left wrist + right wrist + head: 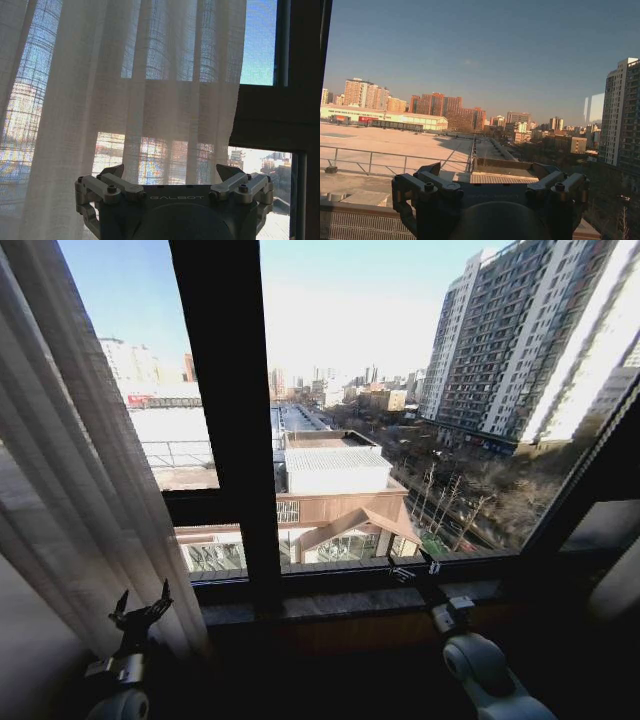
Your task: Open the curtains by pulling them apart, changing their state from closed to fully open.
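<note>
A dark window frame (pixel 225 410) stands upright ahead of both grippers, with a stone sill (pixel 350 602) just beyond their tips. Past the glass lie a white-roofed low building (pixel 335 468), tall apartment towers (pixel 520 340) and a railed flat rooftop (pixel 395 147).

You are in a room high up in a city building, at a large window (pixel 340 390) with a dark frame (pixel 225 420) and a stone sill (pixel 350 602). Sheer cream curtains (pixel 70 460) hang gathered at its left side. Through the glass you look down on low rooftops (pixel 335 465), bare trees and tall apartment towers (pixel 520 340) under a clear sky.
</note>
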Motion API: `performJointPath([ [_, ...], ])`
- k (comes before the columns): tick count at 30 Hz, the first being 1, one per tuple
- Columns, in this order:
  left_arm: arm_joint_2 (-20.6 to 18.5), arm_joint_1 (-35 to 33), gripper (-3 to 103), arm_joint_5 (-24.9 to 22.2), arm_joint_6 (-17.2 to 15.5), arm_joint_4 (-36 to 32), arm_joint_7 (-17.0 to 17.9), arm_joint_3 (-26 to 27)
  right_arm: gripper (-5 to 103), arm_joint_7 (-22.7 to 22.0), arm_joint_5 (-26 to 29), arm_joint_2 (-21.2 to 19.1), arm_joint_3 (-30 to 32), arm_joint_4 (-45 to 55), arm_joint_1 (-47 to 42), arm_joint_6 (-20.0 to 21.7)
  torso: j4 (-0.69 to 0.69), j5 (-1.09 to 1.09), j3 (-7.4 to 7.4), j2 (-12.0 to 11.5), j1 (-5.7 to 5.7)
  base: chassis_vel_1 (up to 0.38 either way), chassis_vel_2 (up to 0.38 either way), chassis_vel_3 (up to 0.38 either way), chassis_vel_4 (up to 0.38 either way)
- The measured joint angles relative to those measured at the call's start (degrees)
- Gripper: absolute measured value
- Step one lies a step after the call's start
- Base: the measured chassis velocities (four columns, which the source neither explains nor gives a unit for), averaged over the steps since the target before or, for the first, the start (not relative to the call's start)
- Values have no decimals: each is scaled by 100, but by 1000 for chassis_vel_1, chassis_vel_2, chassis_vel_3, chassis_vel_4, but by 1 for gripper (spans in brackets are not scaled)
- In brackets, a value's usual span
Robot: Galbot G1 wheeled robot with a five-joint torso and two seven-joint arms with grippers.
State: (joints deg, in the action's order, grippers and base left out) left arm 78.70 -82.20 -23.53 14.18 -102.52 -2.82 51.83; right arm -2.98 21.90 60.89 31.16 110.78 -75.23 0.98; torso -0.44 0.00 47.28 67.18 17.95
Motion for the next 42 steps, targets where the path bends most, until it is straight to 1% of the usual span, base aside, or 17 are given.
performJointPath([
  [42, 0, 0, 100, 0, 0, 0, 0, 0, 100, 0, 0, 0, 0, 0, 0, 0, 0, 0, -1, 0, -1, 0, 0, 0, 0],
])
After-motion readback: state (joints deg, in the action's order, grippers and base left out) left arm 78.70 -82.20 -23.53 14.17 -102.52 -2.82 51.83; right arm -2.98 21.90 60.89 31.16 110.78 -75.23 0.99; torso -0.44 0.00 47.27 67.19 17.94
